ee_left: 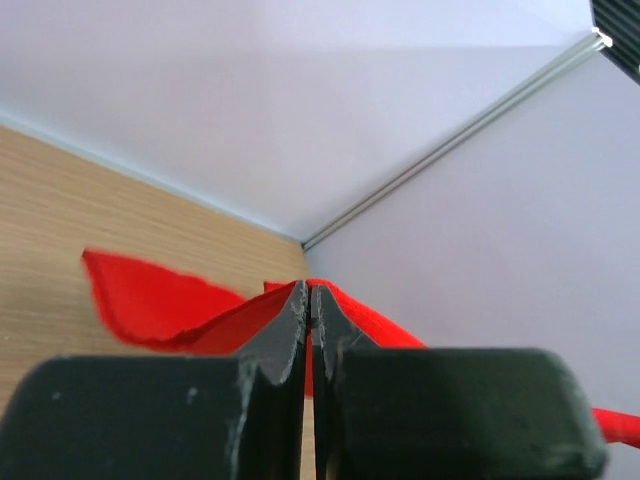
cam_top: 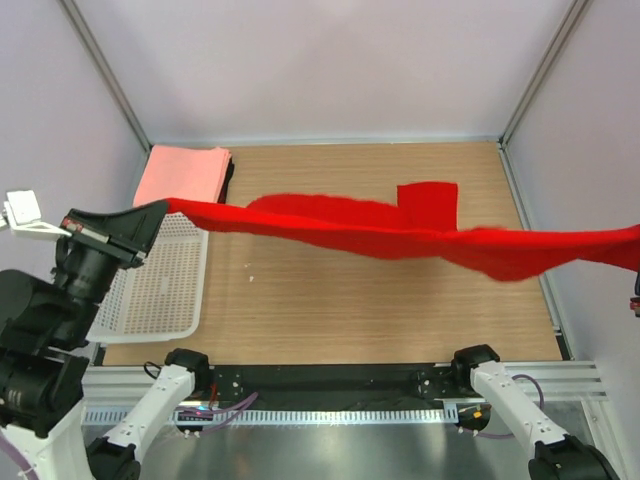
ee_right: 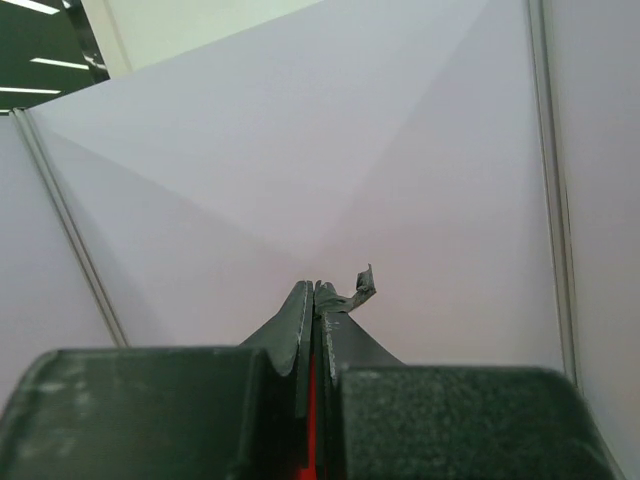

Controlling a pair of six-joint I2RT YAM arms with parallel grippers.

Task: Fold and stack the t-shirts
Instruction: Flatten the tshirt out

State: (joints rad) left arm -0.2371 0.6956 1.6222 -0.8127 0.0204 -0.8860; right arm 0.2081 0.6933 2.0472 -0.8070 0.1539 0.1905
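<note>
**Stretched for the fold.** The left gripper [ee_left: 308, 292] is clamped tight on one edge of the red t-shirt [cam_top: 400, 235], with cloth spilling out on both sides of its closed jaws. The right gripper [ee_right: 314, 290] is pinched just as tight, with only a sliver of red between its fingers, and it points up at the enclosure wall [ee_right: 400, 180]. In the overhead view it lies beyond the right edge.

Between the two grips the shirt hangs in the air across the wooden table [cam_top: 350, 310]. It is pulled into a long, shallow sag, apparently to open it out before it is laid flat for folding. The garment is plain and bright, taut along its upper line, with a squarish flap standing up right of centre and a loose belly drooping toward the right.

The folded salmon-pink shirts [cam_top: 185, 172] wait in the far left corner, with a dark edge showing at their side. The white mesh basket [cam_top: 160, 290] sits near the left gripper.
</note>
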